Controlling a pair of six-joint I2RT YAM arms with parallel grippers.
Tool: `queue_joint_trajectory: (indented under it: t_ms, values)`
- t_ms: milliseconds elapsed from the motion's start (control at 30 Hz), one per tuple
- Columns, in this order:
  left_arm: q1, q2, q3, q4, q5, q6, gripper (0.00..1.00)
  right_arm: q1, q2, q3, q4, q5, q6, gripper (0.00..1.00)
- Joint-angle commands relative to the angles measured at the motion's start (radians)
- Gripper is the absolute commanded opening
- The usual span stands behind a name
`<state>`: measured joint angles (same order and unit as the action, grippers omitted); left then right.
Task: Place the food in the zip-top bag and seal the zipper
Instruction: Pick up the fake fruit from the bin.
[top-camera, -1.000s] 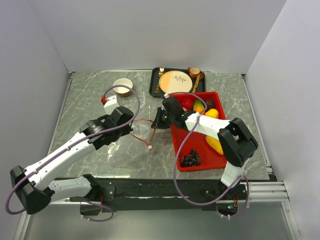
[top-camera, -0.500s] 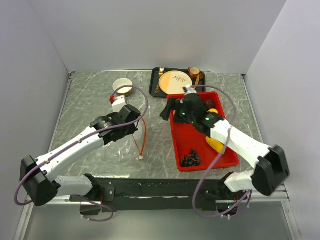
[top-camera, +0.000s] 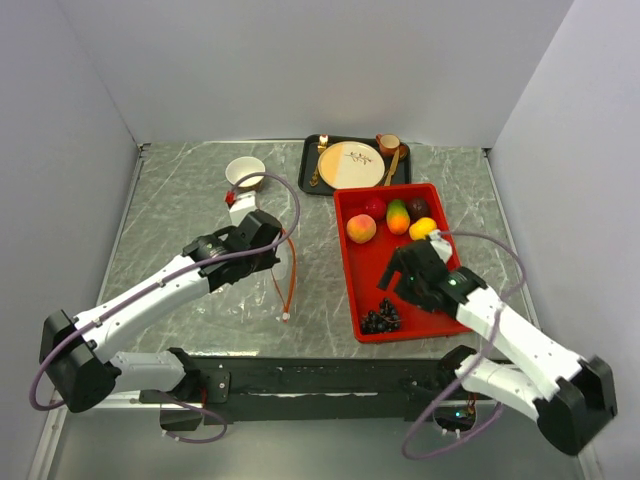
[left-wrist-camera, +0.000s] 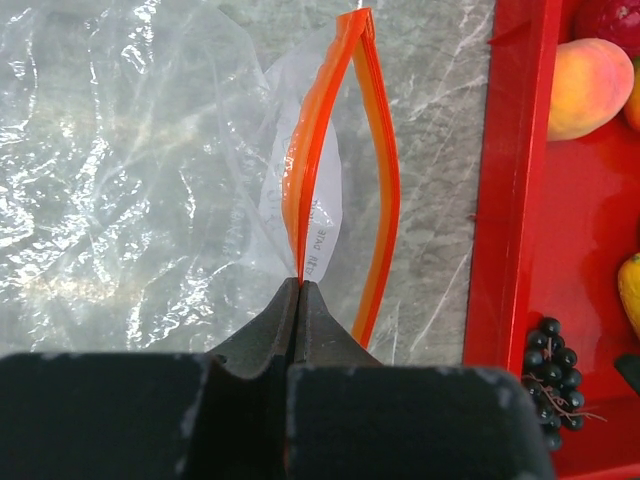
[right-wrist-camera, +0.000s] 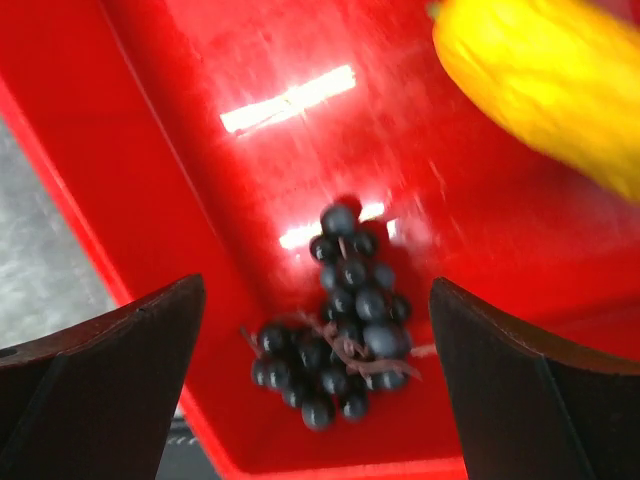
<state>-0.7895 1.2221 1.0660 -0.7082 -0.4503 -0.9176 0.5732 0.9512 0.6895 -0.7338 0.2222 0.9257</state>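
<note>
The clear zip-top bag (left-wrist-camera: 130, 180) lies on the table left of the red tray (top-camera: 350, 275). My left gripper (left-wrist-camera: 300, 287) is shut on one strand of its orange zipper (left-wrist-camera: 385, 200), and the mouth gapes in a narrow loop. The small white slider tab (top-camera: 285, 317) sits at the zipper's near end. My right gripper (right-wrist-camera: 315, 300) hangs open above the dark grape bunch (right-wrist-camera: 340, 330) in the tray's near corner, with nothing between its fingers. Peach (top-camera: 361, 229), red apple (top-camera: 374, 207), mango (top-camera: 398, 215), plum (top-camera: 418, 207) and lemon (top-camera: 423, 228) lie at the tray's far end. A yellow piece (right-wrist-camera: 540, 70) lies beside the grapes.
A black tray (top-camera: 308, 165) with a cream plate, cutlery and a cup stands behind the red tray. A small white bowl (top-camera: 245, 172) sits at the back left. Grey walls close in the table on three sides.
My right arm has pulled away from the bag's mouth and back over the tray's near end, and its gripper has opened. The left gripper keeps its grip on the zipper.
</note>
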Motion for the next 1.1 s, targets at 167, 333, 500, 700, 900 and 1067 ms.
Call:
queue_joint_trajectory:
  t_ms: [167,333,500,700,900,1067]
  values:
    - [0.003,-0.004,-0.012,0.061,0.039,0.025,0.01,0.002,-0.040,-0.038,-0.127,0.002,0.114,1.00]
    - [0.003,-0.012,-0.021,0.058,0.033,0.020,0.01,0.001,0.061,-0.048,-0.133,0.019,0.079,1.00]
    - [0.003,-0.035,-0.041,0.061,0.030,0.013,0.02,-0.001,0.092,-0.083,-0.072,-0.001,0.073,0.95]
    - [0.003,-0.050,-0.052,0.072,0.041,0.016,0.02,0.001,0.175,-0.123,0.057,-0.079,0.038,0.59]
    - [0.003,-0.053,-0.055,0.072,0.036,0.017,0.02,0.001,0.251,-0.073,0.129,-0.101,-0.011,0.00]
    - [0.003,-0.059,-0.054,0.076,0.039,0.020,0.02,-0.006,0.274,0.072,0.132,-0.002,-0.057,0.00]
